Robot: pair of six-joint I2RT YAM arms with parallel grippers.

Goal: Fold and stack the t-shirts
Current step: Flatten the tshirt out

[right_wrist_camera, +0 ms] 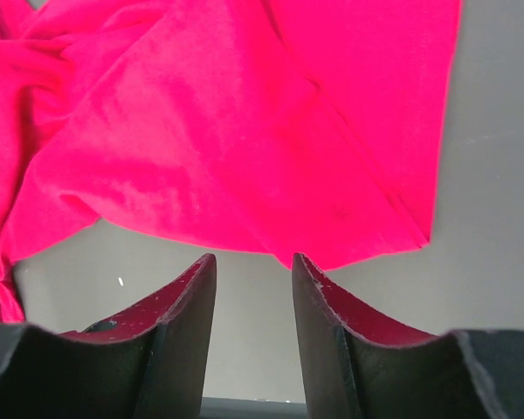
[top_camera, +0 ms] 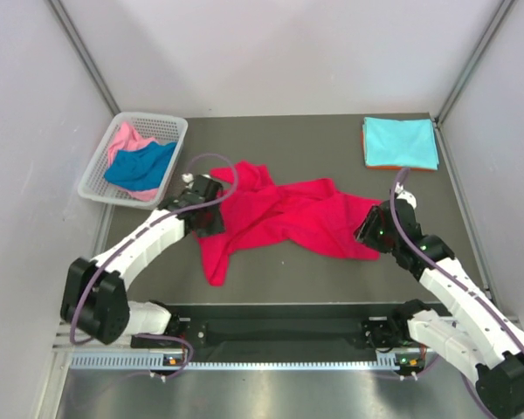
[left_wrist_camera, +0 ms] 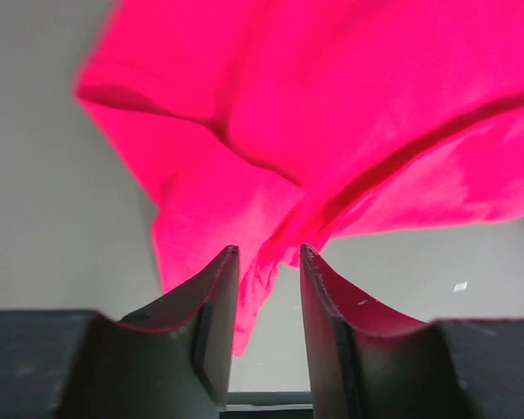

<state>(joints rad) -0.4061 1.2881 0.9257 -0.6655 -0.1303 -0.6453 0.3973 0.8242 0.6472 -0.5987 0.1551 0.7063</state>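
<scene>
Left gripper [left_wrist_camera: 269, 253] straddling crimson shirt [left_wrist_camera: 332, 113]; basket [top_camera: 99, 159] — pink shirt [top_camera: 125, 138], blue shirt [top_camera: 140, 166] inside

White lattice basket [top_camera: 99, 164] at far-left corner, dark tabletop [top_camera: 314, 148], pale walls [top_camera: 271, 52], metal rail [top_camera: 271, 360] along near edge

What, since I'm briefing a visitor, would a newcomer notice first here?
A bright red shirt lies crumpled mid-table, the left gripper and right gripper at its opposite edges. A folded turquoise shirt sits in the far right corner. A white basket at far left holds a pink shirt and a blue shirt.
</scene>
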